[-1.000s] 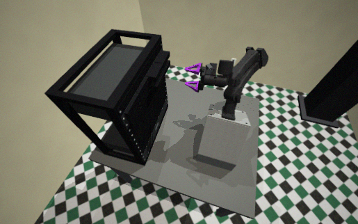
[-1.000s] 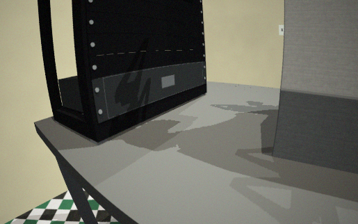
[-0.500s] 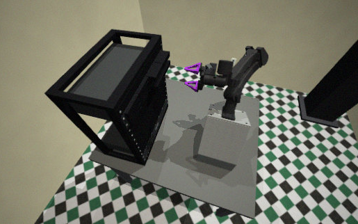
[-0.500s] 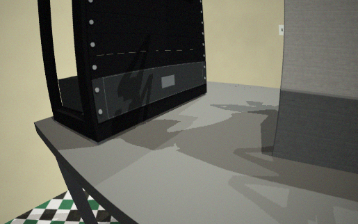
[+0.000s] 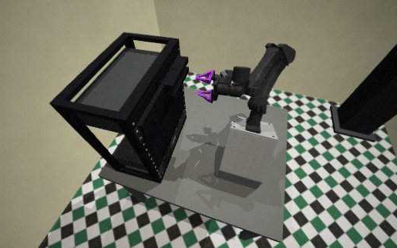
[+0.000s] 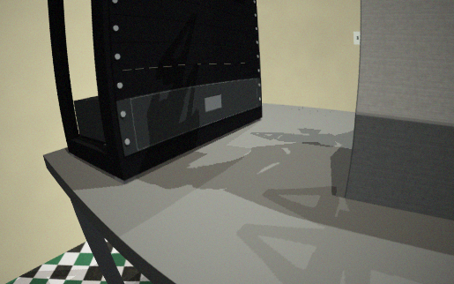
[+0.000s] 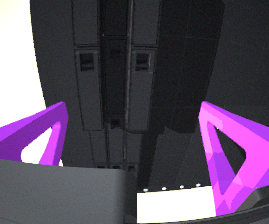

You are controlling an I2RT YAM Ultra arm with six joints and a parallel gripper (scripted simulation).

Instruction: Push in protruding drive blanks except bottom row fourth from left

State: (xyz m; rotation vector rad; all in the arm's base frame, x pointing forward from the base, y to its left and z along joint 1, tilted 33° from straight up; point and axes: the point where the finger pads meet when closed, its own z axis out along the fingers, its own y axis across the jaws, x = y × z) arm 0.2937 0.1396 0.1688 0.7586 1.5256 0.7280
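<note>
Exterior view crops rack point(image 6: 112, 165) top; gripper point(image 5: 205, 85) point(image 7: 133, 109) out of frame, claw spread wide.

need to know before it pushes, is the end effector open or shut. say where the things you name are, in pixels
Open: the end effector point(image 5: 205, 86) point(image 7: 133, 109) has its purple fingers spread wide, nothing between them.

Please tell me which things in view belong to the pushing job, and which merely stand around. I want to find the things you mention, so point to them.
For the job:
- black metal rack point(image 5: 87, 108) point(image 6: 107, 88)
- dark rectangular drive blanks sticking out of its front point(image 5: 175, 71) point(image 7: 90, 92)
- open tool with purple triangular fingers point(image 5: 205, 86)

Only standing around:
- tall black rectangular column point(image 5: 382, 85)
- small white wall plate point(image 6: 356, 38)
</note>
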